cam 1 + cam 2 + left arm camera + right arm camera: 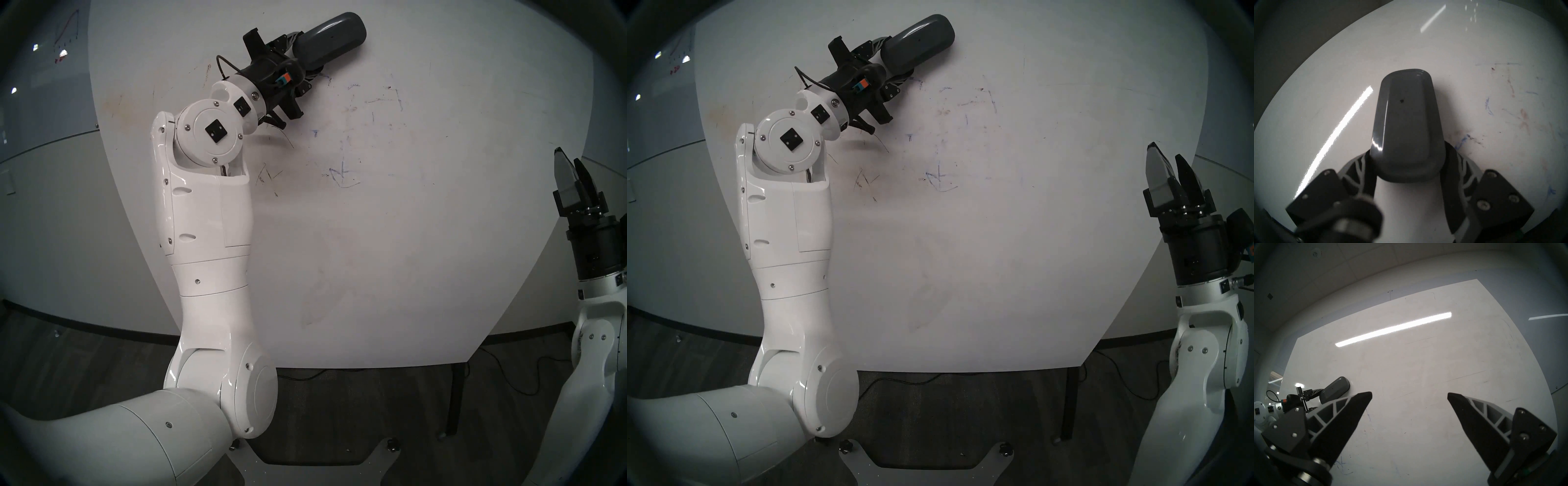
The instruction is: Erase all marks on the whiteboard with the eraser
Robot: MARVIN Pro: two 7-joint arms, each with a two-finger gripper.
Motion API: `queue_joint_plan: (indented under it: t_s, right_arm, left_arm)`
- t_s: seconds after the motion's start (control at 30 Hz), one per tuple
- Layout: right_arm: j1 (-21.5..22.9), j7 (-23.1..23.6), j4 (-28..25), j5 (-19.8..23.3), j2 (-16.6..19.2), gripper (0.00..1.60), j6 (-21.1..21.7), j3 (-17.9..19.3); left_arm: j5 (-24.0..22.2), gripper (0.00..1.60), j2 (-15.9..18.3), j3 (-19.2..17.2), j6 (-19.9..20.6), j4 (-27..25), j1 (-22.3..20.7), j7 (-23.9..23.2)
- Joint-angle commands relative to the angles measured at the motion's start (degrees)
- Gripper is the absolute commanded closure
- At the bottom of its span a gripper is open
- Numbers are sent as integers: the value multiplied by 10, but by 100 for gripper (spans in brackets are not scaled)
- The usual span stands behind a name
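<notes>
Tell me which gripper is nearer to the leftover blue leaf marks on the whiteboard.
Left. The left gripper, shut on the eraser, is above the blue leaf marks on the whiteboard. The right gripper is open, far off at the board's right edge.

Dark grey eraser (330, 39) flat against upper whiteboard (424, 254), faint blue marks (342, 174) below it

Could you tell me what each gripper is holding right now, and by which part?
The left gripper holds the eraser by its near end, one finger on each long side. The right gripper is open and holds nothing.
</notes>
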Motion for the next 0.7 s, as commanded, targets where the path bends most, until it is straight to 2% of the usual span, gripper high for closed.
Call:
queue_joint_plan:
  t_s: [0.0, 0.1, 0.23, 0.43, 0.67]
  right_arm:
    - [1, 1, -9, 2, 0, 0, 0, 0]
    - [1, 1, -9, 2, 0, 0, 0, -1]
    - [1, 1, -9, 2, 0, 0, 1, -2]
    - [1, 1, -9, 3, 0, 0, 2, -3]
    - [1, 0, -9, 3, -1, 0, 2, -5]
  left_arm:
    - [-5, 160, 7, -23, 55, 60, -64, -21]
    - [-13, 160, 9, -26, 62, 72, -76, -32]
    - [-18, 160, 17, -37, 84, 92, -106, -82]
    - [-28, 160, 28, -49, 102, 105, -105, -145]
    - [-44, 160, 35, -58, 105, 115, -92, -189]
